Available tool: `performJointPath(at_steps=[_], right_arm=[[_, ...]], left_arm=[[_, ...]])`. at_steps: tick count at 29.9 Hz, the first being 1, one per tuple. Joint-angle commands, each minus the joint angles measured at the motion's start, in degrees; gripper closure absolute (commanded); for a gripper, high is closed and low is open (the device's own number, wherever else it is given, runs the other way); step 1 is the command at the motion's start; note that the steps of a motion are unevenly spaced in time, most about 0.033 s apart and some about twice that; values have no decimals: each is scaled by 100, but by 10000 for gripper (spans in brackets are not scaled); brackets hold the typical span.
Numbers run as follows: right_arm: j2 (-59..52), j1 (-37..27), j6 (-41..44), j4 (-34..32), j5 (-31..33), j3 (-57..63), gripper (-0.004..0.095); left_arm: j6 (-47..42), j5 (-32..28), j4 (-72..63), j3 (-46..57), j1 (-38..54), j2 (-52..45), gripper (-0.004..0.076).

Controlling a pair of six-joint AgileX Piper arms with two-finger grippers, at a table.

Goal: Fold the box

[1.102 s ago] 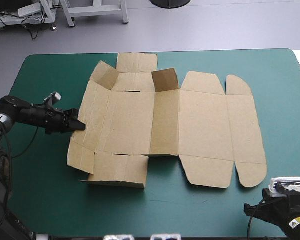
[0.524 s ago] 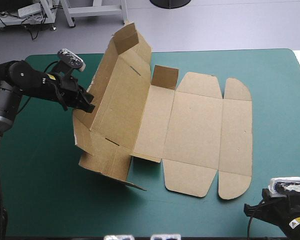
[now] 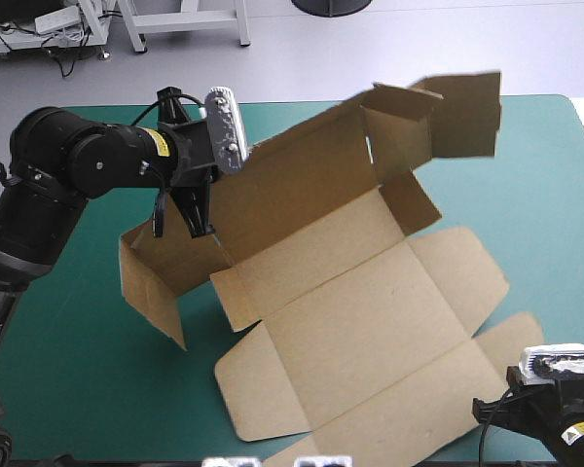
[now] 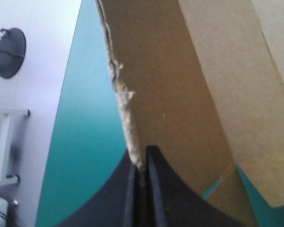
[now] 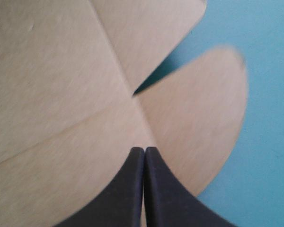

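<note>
Left tool [image 4: 141, 151] clamps the box [image 3: 360, 311] by 1 raised edge; right tool [image 5: 144, 149] sits closed, empty. Fold slowly: the frayed edge could slip.

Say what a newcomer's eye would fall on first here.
The big brown box, a cut sheet, sprawls over the teal-green table, its far-left side reared up steeply. The left gripper pinches that side's ragged edge; the right gripper, shut, hangs over a rounded flap by the near right corner.

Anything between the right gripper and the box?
Nothing visible. The box lies directly ahead of the right gripper, whose jaws are shut, with no object between them. The left gripper is clamped on the box's raised edge.
</note>
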Motion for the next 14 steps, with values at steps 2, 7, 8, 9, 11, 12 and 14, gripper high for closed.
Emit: performJointPath(at_steps=[2, 7, 8, 9, 11, 12, 14], right_arm=[[65, -28, -124, 103, -324, -147, 922], [65, -28, -124, 103, -301, -190, 922], [65, -28, -124, 103, -298, -235, 922], [65, -28, -124, 103, -290, -313, 922], [65, -28, -124, 103, -279, -480, 922], [65, -28, -124, 103, -286, -591, 922], [65, -28, -124, 92, -264, -805, 922]], left_arm=[[703, -787, -16, -203, -374, -233, 715], [794, -952, 149, -203, -770, -233, 734], [794, -983, 281, -191, -857, -228, 734], [782, -1035, 456, -159, -952, -228, 734], [680, -1240, 854, -31, -1136, -220, 734], [558, -1407, 1125, 68, -1246, -220, 734], [321, -1743, 1646, 296, -1448, -220, 734]])
